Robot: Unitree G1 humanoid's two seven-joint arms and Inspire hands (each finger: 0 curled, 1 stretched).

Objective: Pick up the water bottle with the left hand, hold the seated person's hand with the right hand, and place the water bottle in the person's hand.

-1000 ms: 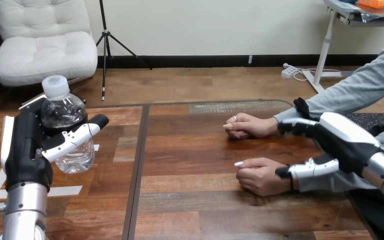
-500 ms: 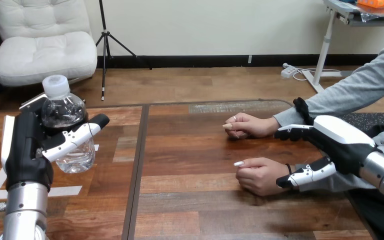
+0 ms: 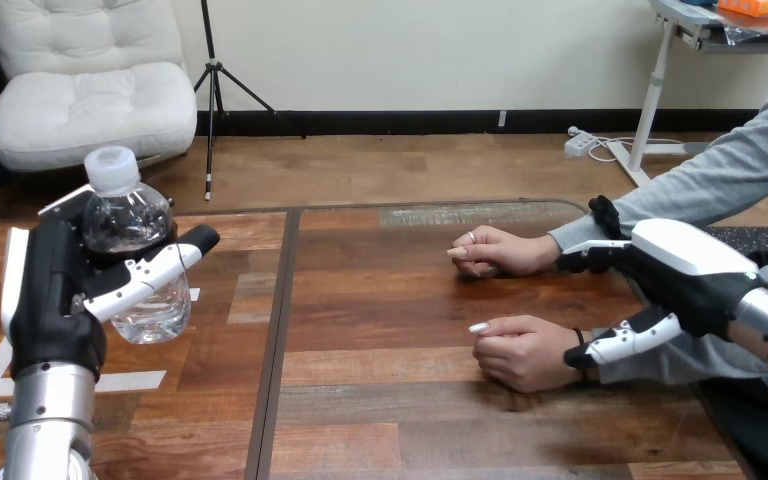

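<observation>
A clear water bottle (image 3: 136,252) with a white cap is at the table's left, with my left hand (image 3: 52,300) shut round it and the thumb across its front. The person's two hands rest on the table at the right, loosely curled: the far one (image 3: 498,250) and the near one (image 3: 522,352). My right hand (image 3: 688,272) hangs over the person's grey-sleeved forearms, open. Its fingers reach toward the far wrist, and its thumb lies beside the near wrist. I cannot tell whether it touches either wrist.
White tape strips (image 3: 130,381) lie on the table's left part near my left arm. A dark seam (image 3: 278,340) runs front to back between the two wooden tabletops (image 3: 390,410). Bare wood lies between the bottle and the person's hands.
My right hand has drawn back a little to the right, its thumb sliding from the near hand's wrist toward the sleeve. The left hand and bottle have stayed put.
</observation>
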